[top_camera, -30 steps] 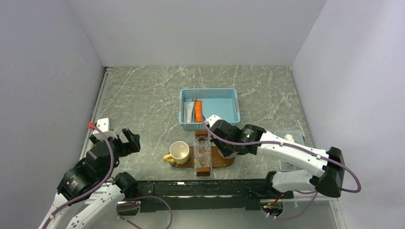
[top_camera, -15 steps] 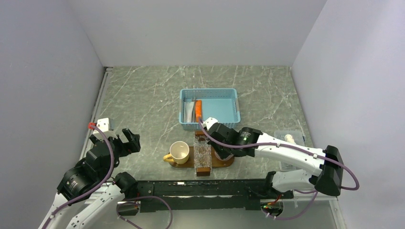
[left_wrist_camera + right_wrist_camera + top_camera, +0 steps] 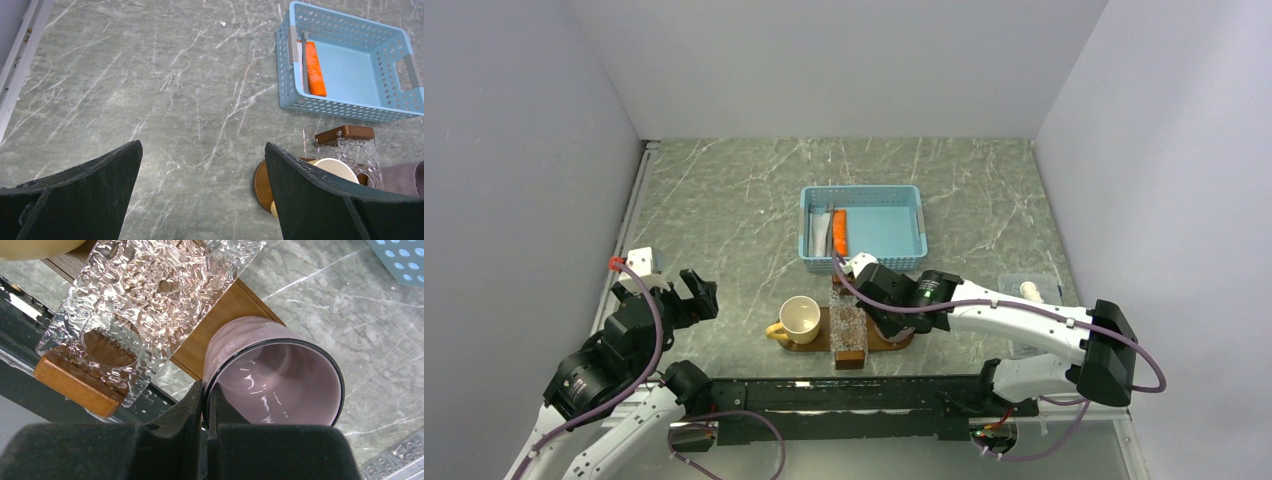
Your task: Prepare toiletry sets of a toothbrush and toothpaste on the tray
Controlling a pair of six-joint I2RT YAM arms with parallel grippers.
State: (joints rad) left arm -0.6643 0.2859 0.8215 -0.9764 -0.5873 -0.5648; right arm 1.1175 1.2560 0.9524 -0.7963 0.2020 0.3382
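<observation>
A mauve cup (image 3: 280, 390) is gripped by its rim in the right pincer (image 3: 206, 392), whose fingers are nipped narrowly on the wall, at the right end of the tray (image 3: 227, 315). Whether the cup rests on the wood cannot be told. A clear textured glass holder (image 3: 150, 295) is set across the tray's middle, and a cream mug (image 3: 801, 318) is seen at its left end. The toothbrush (image 3: 303, 57) is seen lying in the light-blue basket (image 3: 350, 107), just beside an orange tube (image 3: 315, 70), beyond the tray. The left pincer (image 3: 202, 146) is held wide open above the table (image 3: 150, 75), well apart from the tray.
</observation>
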